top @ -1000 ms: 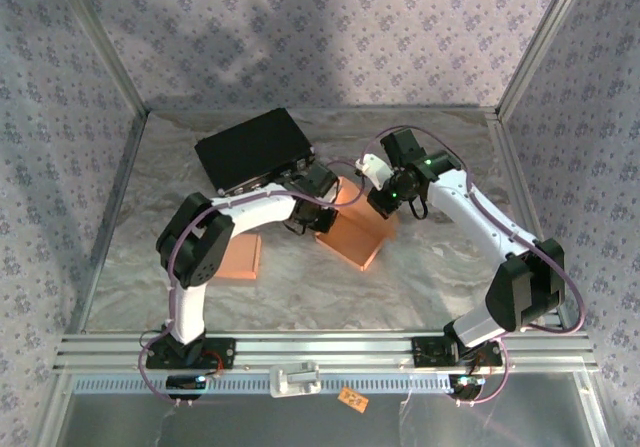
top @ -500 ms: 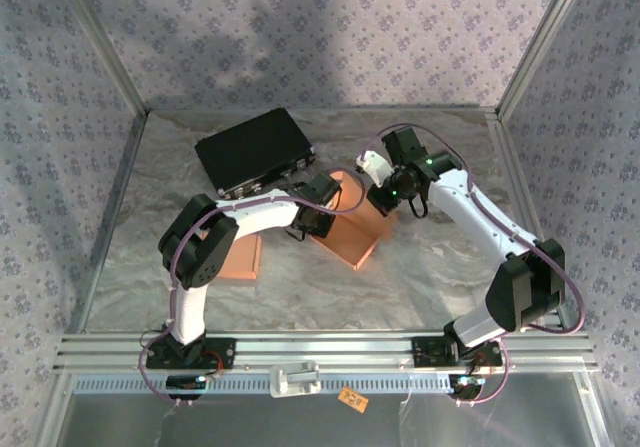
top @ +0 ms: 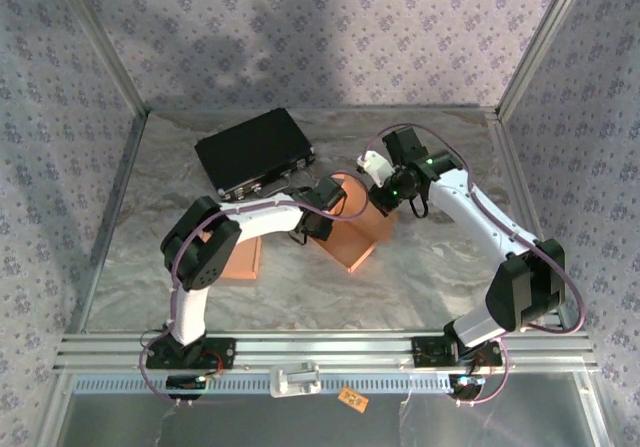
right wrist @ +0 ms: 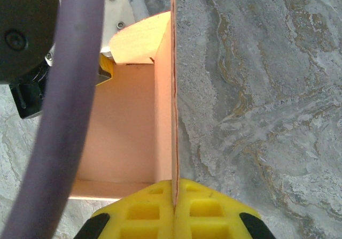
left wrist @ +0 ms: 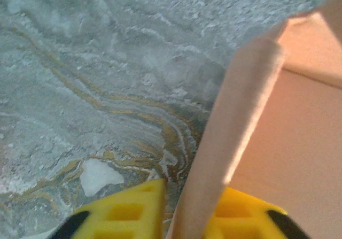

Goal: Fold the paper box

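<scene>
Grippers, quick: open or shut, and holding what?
Left gripper: a paper box wall stands between its jaws; gripped or loose cannot be told.
Right gripper: closed, pinching a paper box wall.

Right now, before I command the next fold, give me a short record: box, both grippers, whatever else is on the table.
paper box: orange, mid-table, open top, walls up
right gripper: shut on one box wall
left gripper: straddles another wall, grip unclear
black case: behind the box, apart from it
second orange paper box: under the left arm
</scene>
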Controlling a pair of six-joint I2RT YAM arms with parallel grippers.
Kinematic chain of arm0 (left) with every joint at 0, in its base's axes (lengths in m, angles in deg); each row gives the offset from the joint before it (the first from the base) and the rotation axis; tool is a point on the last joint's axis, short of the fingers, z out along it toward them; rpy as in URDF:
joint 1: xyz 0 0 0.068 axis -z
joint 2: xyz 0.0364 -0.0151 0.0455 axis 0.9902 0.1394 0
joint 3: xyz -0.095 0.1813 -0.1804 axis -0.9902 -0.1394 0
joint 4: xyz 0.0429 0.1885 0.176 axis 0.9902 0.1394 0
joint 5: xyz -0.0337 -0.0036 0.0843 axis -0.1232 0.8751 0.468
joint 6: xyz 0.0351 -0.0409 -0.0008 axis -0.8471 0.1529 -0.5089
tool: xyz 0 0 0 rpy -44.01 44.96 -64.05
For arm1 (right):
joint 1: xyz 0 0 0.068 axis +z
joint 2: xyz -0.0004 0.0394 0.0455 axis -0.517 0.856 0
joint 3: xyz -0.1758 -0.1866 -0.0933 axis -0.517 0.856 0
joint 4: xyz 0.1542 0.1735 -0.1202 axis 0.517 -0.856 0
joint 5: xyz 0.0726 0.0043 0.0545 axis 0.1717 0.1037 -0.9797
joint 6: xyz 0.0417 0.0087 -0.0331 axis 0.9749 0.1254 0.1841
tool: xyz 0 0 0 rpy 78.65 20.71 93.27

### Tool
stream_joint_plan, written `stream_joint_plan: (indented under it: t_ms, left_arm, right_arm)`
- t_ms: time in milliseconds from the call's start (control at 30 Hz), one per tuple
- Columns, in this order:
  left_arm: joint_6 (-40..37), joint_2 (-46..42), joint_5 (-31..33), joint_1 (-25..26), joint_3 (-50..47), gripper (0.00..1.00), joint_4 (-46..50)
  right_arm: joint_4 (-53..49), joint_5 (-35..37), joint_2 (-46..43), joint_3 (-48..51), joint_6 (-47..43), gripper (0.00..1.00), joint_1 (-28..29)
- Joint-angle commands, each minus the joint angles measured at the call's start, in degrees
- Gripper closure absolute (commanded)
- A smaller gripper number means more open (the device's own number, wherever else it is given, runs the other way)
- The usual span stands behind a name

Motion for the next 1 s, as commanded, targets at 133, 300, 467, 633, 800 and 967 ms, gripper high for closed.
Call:
stream_joint_plan:
  t_ms: [133, 300, 467, 633, 800, 967]
  left_arm:
    - [-1.8, -5.1, -1.6, -0.3, -3.7, 0.59, 1.8]
    - [-1.4, -8.5, -8.6, -1.6, -5.1, 0.53, 1.9]
    - [-1.2, -11.5, -12.3, -2.7, -7.4, 0.42, 1.7]
    - [0.4, -16.6, -18.9, -4.3, -10.3, 0.46, -1.7]
    - [5.4, -24.1, -21.6, -7.8, -12.9, 0.49, -2.5]
    - [5.1, -28.1, -21.9, -10.2, -13.9, 0.51, 1.8]
  right_arm:
    - [0.0, 1.0, -0.3, 0.5, 0.2, 1.00, 1.3]
    - [0.3, 2.6, -0.1, 0.1, -0.6, 1.00, 2.1]
    - [0.2, 4.2, 0.5, -0.7, -1.9, 1.00, 3.2]
    - [0.4, 6.2, 1.3, -1.5, -4.5, 1.00, 5.3]
    - [0.9, 7.3, 0.5, -1.3, -10.4, 1.00, 7.2]
    - [2.9, 8.1, -0.3, 0.3, -18.5, 1.00, 8.8]
